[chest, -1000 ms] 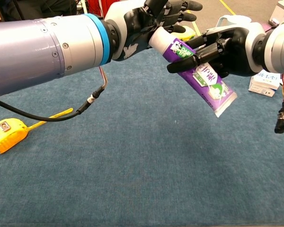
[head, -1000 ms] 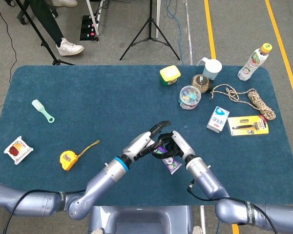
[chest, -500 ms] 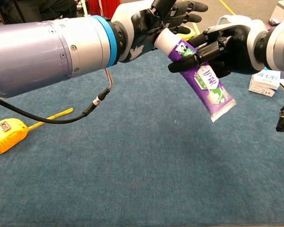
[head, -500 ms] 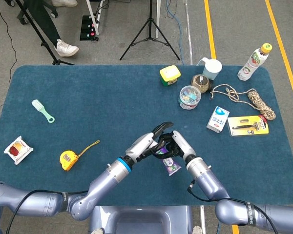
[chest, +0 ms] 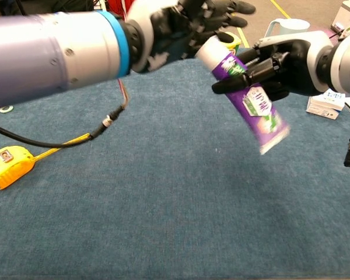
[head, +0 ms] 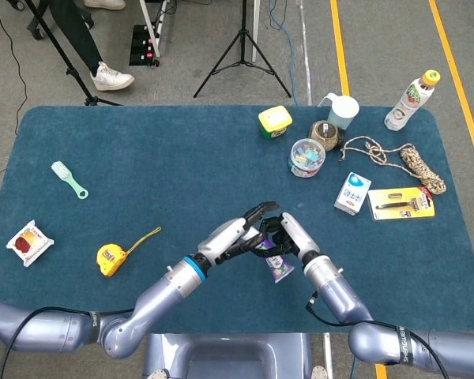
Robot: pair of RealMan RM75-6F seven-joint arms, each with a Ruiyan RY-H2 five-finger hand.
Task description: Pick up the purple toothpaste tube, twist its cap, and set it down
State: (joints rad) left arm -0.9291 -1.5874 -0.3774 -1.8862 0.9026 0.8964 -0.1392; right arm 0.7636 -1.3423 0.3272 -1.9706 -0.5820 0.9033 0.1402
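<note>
The purple toothpaste tube [chest: 254, 105] hangs above the blue table, cap end up-left and flat end down-right; in the head view the tube [head: 277, 268] shows just below the two hands. My right hand [chest: 280, 61] grips its upper body from the right, and the same right hand [head: 288, 234] sits right of the cap. My left hand [chest: 189, 23] holds its fingers spread beside the white cap [chest: 208, 49], on the left; in the head view this left hand [head: 241, 233] meets the right one. The cap is mostly hidden there.
A yellow tape measure [head: 110, 257] lies left of my arms, also seen as tape measure [chest: 9, 163]. A small white box [head: 352, 193], clear jar [head: 306, 156], yellow tub [head: 275, 121], cup [head: 343, 110], rope [head: 395, 154] and bottle [head: 409, 99] stand at the back right.
The left hand has moved slightly beside the cap and blurs in the chest view. The tube has tilted slightly, its flat end swinging down. The right hand stays put on it.
</note>
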